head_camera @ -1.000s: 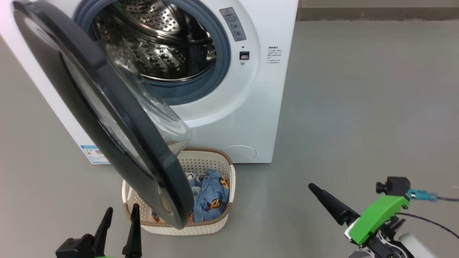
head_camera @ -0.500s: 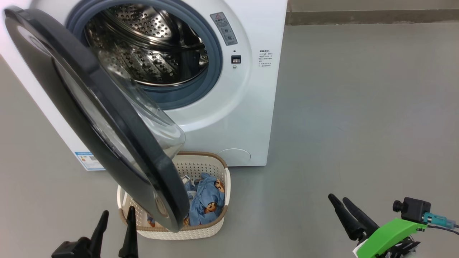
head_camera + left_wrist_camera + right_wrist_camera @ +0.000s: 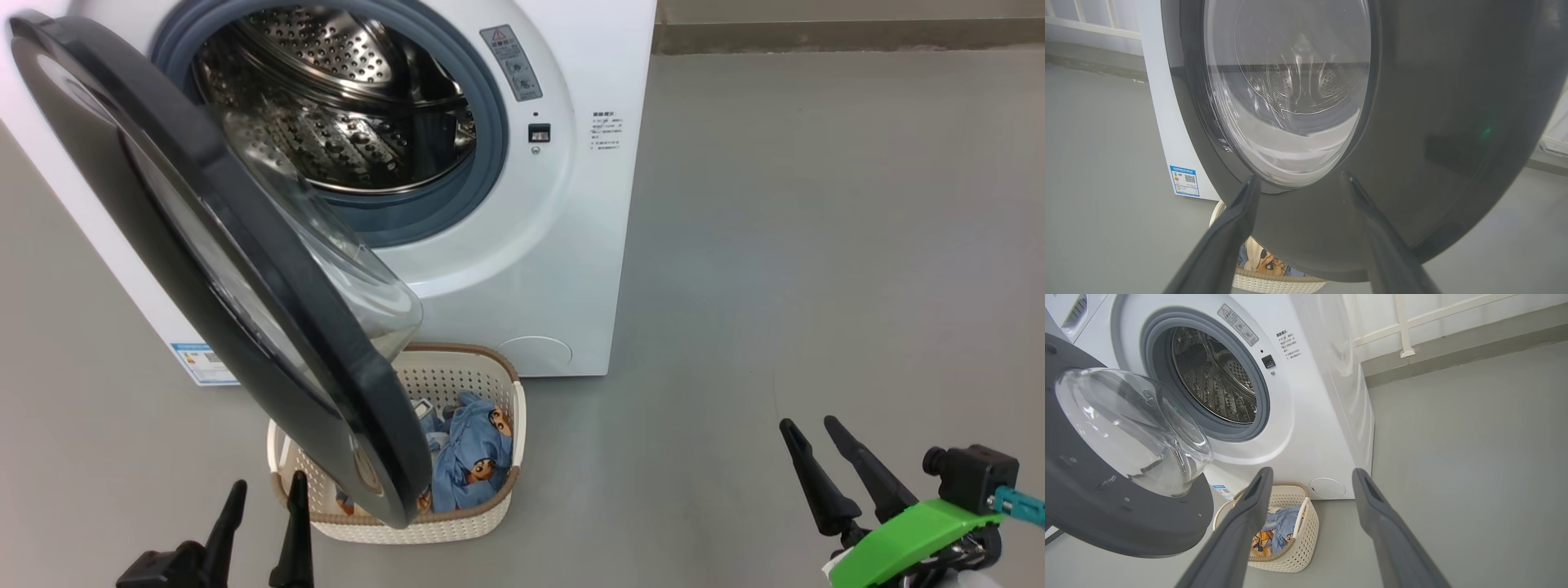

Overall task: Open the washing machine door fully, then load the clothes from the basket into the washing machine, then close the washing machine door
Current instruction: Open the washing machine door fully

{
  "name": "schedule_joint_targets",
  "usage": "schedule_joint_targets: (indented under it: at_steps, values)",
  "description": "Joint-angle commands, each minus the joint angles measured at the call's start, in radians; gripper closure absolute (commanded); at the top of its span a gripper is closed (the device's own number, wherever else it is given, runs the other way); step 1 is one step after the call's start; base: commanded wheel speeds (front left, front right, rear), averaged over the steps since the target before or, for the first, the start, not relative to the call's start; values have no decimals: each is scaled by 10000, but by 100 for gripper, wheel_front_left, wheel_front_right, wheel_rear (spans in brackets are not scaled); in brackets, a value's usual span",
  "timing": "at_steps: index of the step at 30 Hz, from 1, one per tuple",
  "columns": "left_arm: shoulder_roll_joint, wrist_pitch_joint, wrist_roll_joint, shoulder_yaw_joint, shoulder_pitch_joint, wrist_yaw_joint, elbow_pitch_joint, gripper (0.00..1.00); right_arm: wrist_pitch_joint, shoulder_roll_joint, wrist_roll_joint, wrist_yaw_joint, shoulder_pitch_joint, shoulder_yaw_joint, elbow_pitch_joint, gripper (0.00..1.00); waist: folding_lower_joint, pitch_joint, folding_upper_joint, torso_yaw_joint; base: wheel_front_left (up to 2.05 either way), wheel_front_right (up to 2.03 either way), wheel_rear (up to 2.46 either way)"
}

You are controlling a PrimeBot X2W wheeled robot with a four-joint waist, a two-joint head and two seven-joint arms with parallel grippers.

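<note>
The glossy black-rimmed round washing machine door (image 3: 351, 367) stands half open at frame left above the cream perforated basket (image 3: 517, 412) of light blue clothes (image 3: 478, 453) (lower centre); left end effector (image 3: 269, 478) and right end effector (image 3: 808, 421) gape wide, empty.

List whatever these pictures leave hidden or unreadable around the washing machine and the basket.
Head view: left half of the basket, behind the washing machine door.
Head view: how many clothes there are; heaped, partly behind that door.
Left wrist view: nearly all of the basket, under the door's rim.
Head view: print on the blue label sticker and text panel, too small.
Head view: lower left of the drum, blurred through the door's glass bowl.
</note>
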Motion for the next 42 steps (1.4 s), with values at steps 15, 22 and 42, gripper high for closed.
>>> schedule_joint_targets:
  at_steps: [15, 22, 42]
  values:
    - [154, -65, 103, 289, -228, -27, -314, 0, -129, 1376, -4738, 100, 1424, -2756, -1770, 0, -1, 48, 0, 216, 0, 0, 0]
    - [152, -65, 104, 293, -242, -27, -281, 0, -129, 1873, -5561, 100, 1870, -3321, -1856, 0, -1, 70, 0, 283, 0, 0, 0]
    - [62, -65, 99, 831, -473, -27, -749, 100, -129, 2172, -5783, 100, 2083, -3395, -1582, 0, -1, 94, 0, 294, 0, 0, 0]
